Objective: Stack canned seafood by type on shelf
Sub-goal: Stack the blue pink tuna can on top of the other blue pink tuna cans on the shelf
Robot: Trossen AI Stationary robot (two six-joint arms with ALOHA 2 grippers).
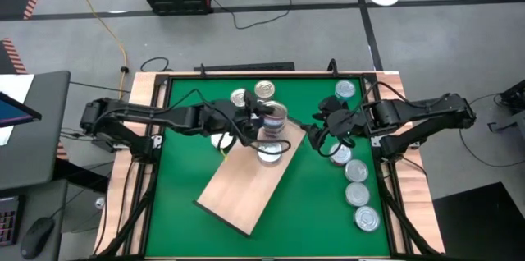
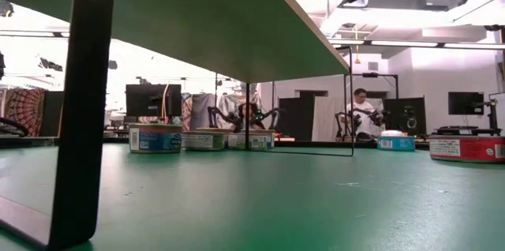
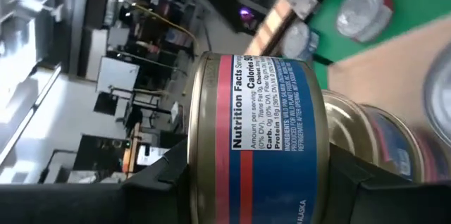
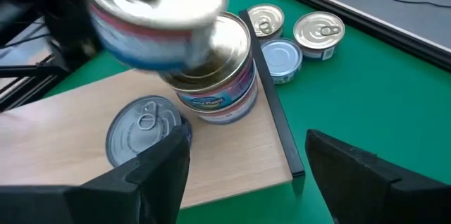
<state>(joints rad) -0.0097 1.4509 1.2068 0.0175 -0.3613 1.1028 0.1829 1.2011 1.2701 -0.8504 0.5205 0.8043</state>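
My left gripper (image 1: 264,119) is shut on a blue-and-red labelled tin (image 3: 257,104) with gold rims, just above a stack of like tins (image 4: 215,86) standing near the far end of the tan shelf (image 1: 242,187). In the right wrist view the held tin (image 4: 151,13) is blurred and tilted over the stack. A silver-lidded tin (image 4: 144,129) stands on the shelf beside the stack. My right gripper (image 1: 316,134) is open and waits off the shelf's right edge, its fingers (image 4: 151,175) touching nothing. My left gripper (image 3: 257,175) pinches the tin across its height, one finger on the rim of each flat end (image 3: 194,160). The wrist is rolled and the fingers come level from the table's left. The tin sits slightly tilted over the stack; whether it touches the stack I cannot tell.
Several tins (image 1: 358,194) line the table's right side, and one more tin (image 1: 346,90) is at the far right. Three tins (image 4: 282,56) rest on the green table past the shelf's far end. The shelf stands raised on black legs (image 2: 83,101). People show in the room behind.
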